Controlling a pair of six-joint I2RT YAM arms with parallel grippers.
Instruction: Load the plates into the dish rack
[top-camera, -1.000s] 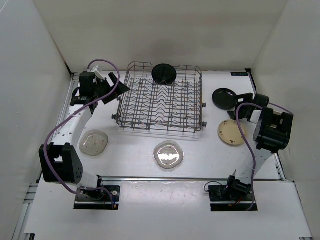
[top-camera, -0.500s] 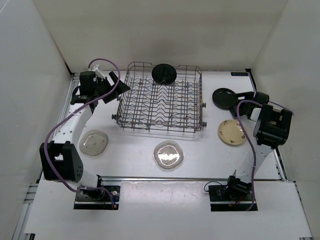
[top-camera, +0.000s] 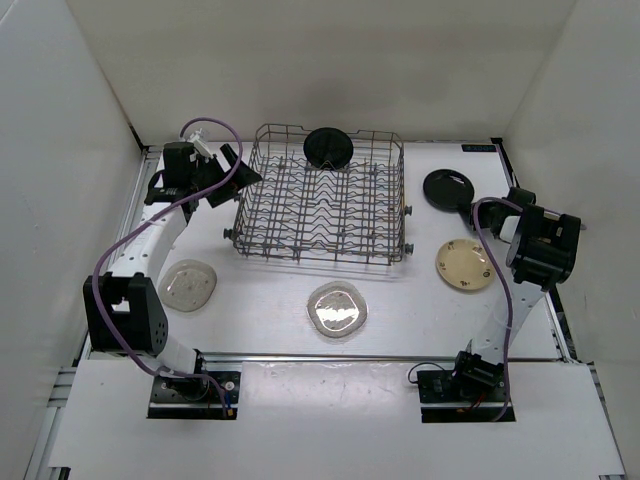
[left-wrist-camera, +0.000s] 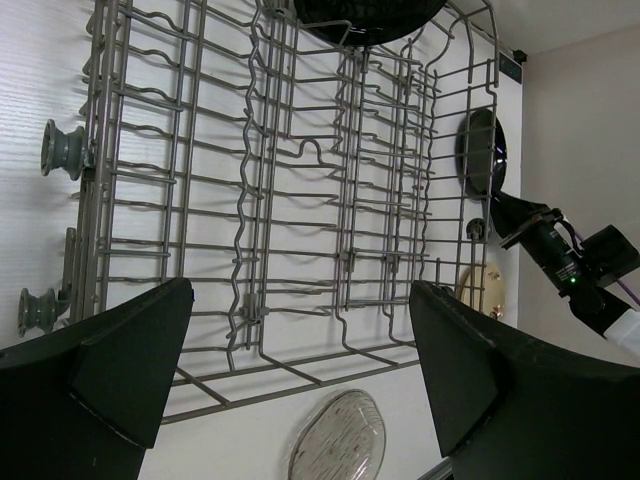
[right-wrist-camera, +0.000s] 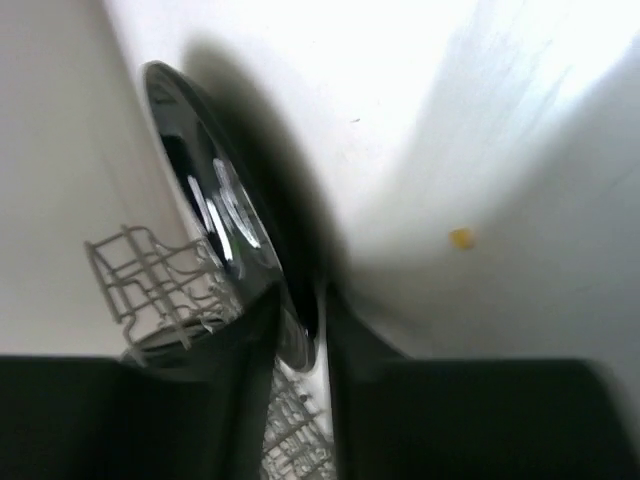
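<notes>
Brought the right gripper (top-camera: 484, 203) in against the right-hand rim of the loose black plate (top-camera: 447, 187) and drew its jaws from wide apart down to a narrow pinch, all within the last second. Found that rim caught between the two fingers (right-wrist-camera: 240, 350) in the right wrist view, so took the grip as clenched on the plate's edge. Could not tell whether the plate had left the table (top-camera: 400, 310) yet, though noted it a touch further back than a second earlier. Kept the left gripper (top-camera: 222, 165) spread wide and empty, just off the back-left corner of the dish rack (top-camera: 320, 256), looking along the tines. Counted one racked black plate (top-camera: 328, 147) standing upright at the back wall of the rack. Counted three more flat on the table: the cream spotted plate (top-camera: 464, 265) just nearer than the right gripper, one clear plate (top-camera: 337, 308) in front of the rack, another clear plate (top-camera: 187, 284) off its front-left corner. Judged the task barely begun, with the second plate only now secured. Reckoned next on a lift, a carry leftward over the rack's right wall, then a turn onto edge to drop between tines. Feared a slip from so thin a hold on a glossy rim
</notes>
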